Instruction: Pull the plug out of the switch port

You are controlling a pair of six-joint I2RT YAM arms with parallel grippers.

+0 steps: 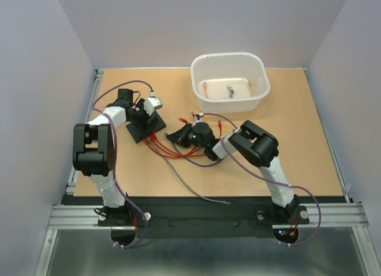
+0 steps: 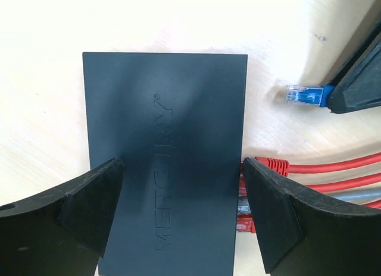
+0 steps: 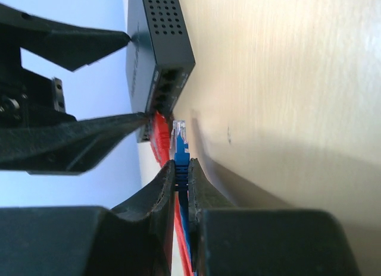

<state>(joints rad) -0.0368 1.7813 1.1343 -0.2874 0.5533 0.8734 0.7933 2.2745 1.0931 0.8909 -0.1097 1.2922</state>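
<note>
The flat matte-black rectangular switch (image 2: 164,139) lay on the pale wooden counter (image 2: 53,26), the left claw (image 2: 178,210) clamped across its long sides. The right claw (image 3: 181,169) pinched the blue-booted clear plug (image 3: 178,139), which sat free of the ports beside the red cables (image 2: 333,166).

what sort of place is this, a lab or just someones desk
Probably a robotics lab test cell: a wooden table boxed in by plain white panels, a left arm and right arm bolted to a metal rail, and a network switch with red cables.
</note>
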